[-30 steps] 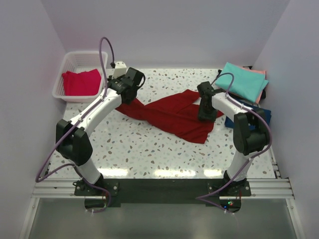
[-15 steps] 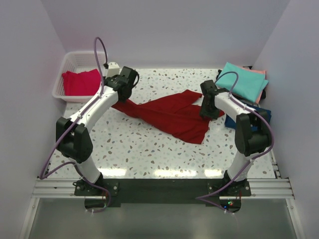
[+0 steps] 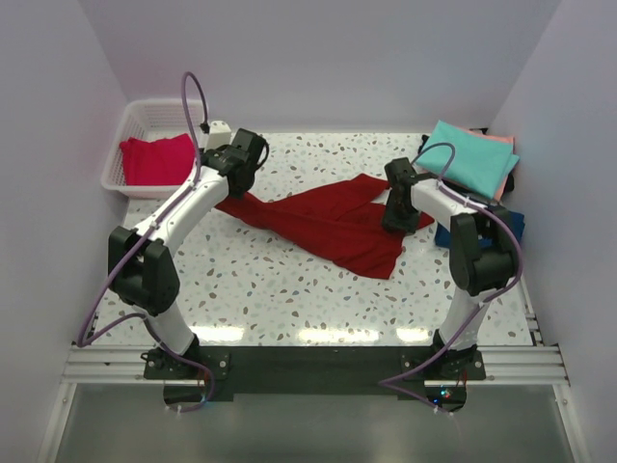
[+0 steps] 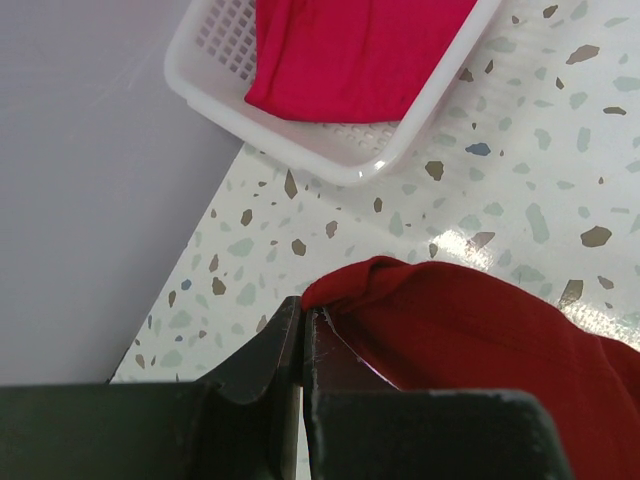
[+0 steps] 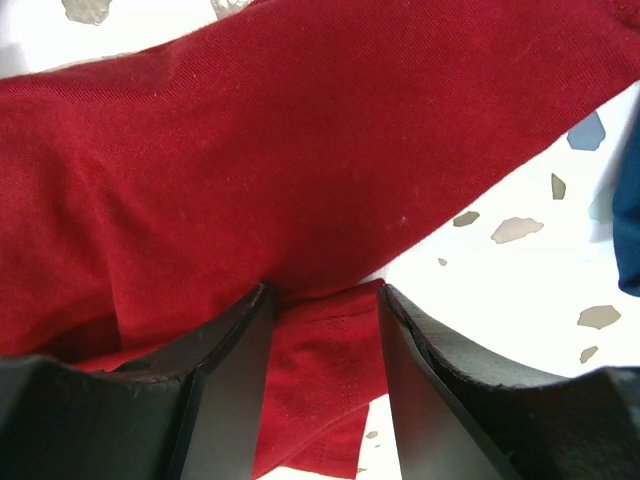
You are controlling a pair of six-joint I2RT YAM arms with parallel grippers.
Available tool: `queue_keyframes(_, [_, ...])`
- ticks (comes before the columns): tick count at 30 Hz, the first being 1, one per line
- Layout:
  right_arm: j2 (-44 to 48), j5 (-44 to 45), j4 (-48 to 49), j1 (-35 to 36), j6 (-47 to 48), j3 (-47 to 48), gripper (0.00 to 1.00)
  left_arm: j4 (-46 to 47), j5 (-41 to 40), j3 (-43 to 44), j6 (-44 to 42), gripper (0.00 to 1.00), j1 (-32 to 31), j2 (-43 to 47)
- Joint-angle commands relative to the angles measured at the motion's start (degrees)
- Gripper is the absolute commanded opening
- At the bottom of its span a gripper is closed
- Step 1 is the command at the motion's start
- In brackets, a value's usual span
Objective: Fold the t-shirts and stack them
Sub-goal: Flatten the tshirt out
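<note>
- Left gripper (image 4: 302,325) clenched tight, pinching an edge of the dark red t-shirt (image 4: 480,330).
- Right gripper (image 5: 322,300) released, jaws spread astride the same shirt's fold.

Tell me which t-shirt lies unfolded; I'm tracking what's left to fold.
The dark red t-shirt, sprawled mid-table, one end pinched by the left gripper. The teal t-shirt lies folded on the right stack; the pinkish-red t-shirt sits in the basket.

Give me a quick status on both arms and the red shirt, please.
Left jaws shut on dark red t-shirt end. Right jaws open, straddling its other edge. Shirt crumpled, unfolded. Basket and teal shirt apart from it.
</note>
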State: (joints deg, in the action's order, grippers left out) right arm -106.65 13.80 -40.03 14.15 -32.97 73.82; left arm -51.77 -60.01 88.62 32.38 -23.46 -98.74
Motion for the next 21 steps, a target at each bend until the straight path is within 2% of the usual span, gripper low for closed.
queue_keyframes(1, [1.0,-0.3,0.7,0.6,-1.2,-0.5,0.50,1.1,-1.3,1.7,0.7,0.00,0.7,-0.1])
queue_keyframes(11, [4.5,-0.1,-1.1,4.9,-2.6,-3.8,0.49,1.2,-0.5,2.0,0.5,0.00,0.6,-1.0])
queue_keyframes(21, [6.6,3.6,-3.3,9.9,-1.7,-2.3,0.50,1.1,-0.1,2.0,0.4,0.00,0.8,-1.5])
